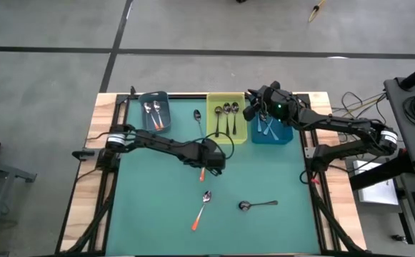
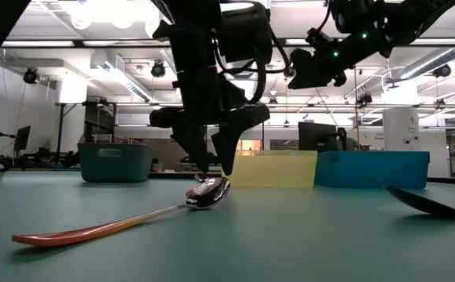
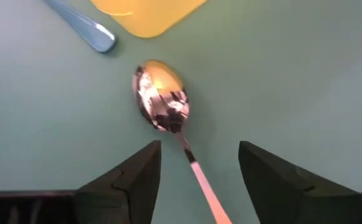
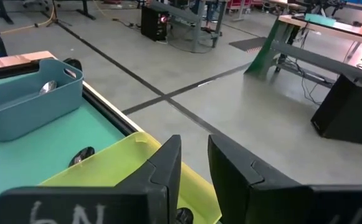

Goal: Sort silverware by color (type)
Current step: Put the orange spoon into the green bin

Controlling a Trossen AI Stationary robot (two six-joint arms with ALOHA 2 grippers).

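Orange-handled spoon (image 3: 168, 115) between splayed, empty left gripper (image 3: 199, 168) fingers in wrist view, bowl toward twelve o'clock.

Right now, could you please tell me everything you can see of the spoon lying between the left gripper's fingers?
The orange-handled spoon lies flat on the green table mat, near the yellow bin. Its bowl looks like polished metal and mirrors its surroundings; a thin neck joins it to a slim orange handle. The left gripper is open and straddles the handle where it meets the neck, fingers on either side with a gap, so nothing but the mat seems to touch it.
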